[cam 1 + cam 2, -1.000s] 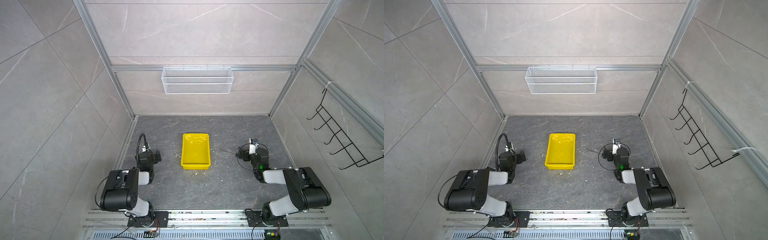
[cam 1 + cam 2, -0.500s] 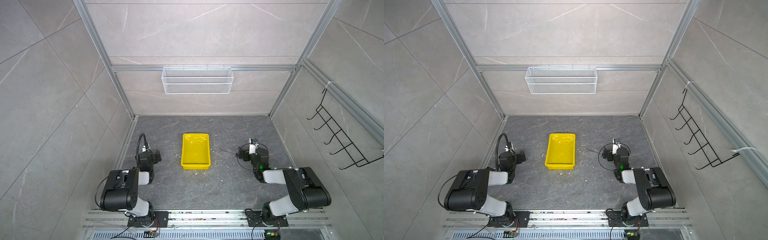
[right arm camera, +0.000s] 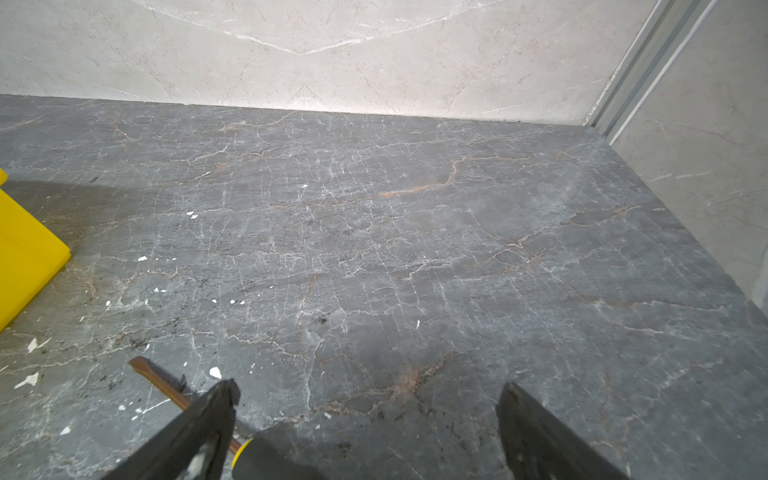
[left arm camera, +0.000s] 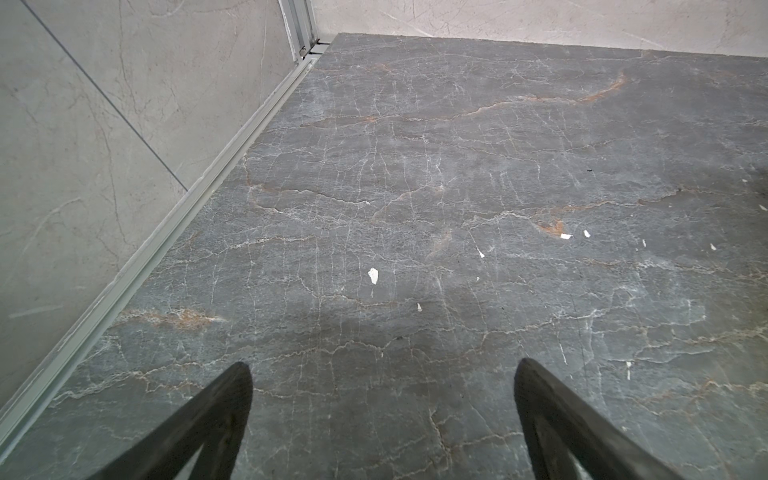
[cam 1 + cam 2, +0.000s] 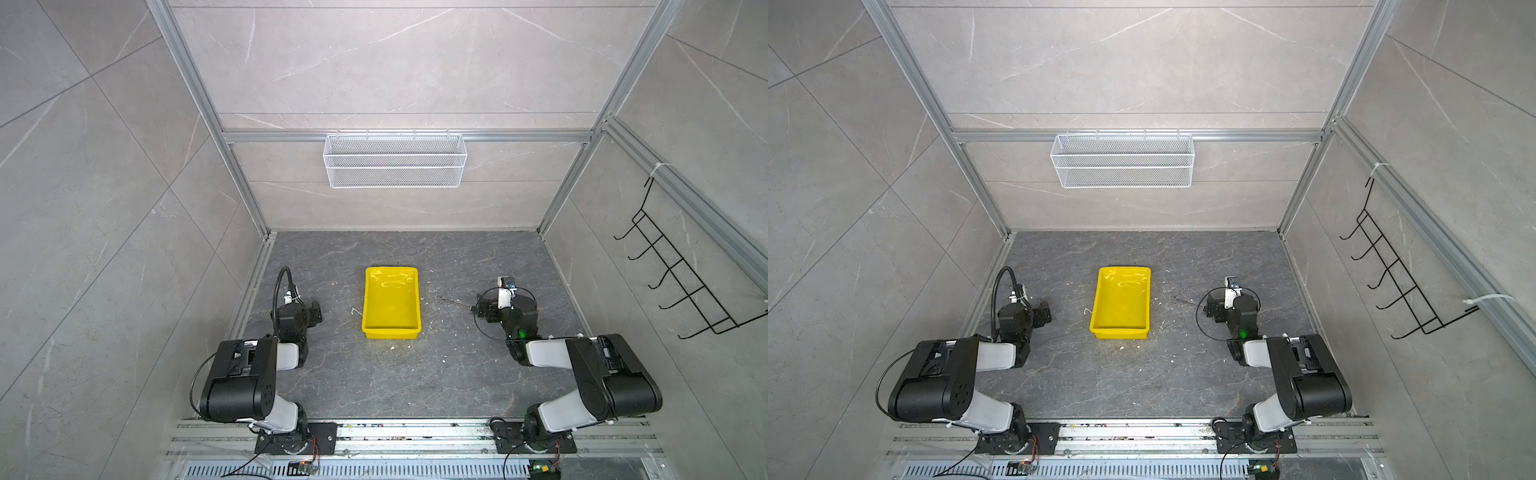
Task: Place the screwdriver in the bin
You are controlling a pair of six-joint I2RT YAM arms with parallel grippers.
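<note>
The yellow bin stands empty in the middle of the dark floor in both top views; its corner shows in the right wrist view. The screwdriver lies on the floor right of the bin, tip pointing toward it. My right gripper is open and low over the handle end. The black handle with a yellow ring lies between the jaws, close to one finger that crosses over the shaft. My left gripper is open over bare floor, left of the bin.
A white wire mesh basket hangs on the back wall. A black hook rack is on the right wall. White crumbs are scattered on the floor around the bin and screwdriver. Aluminium rails edge the floor.
</note>
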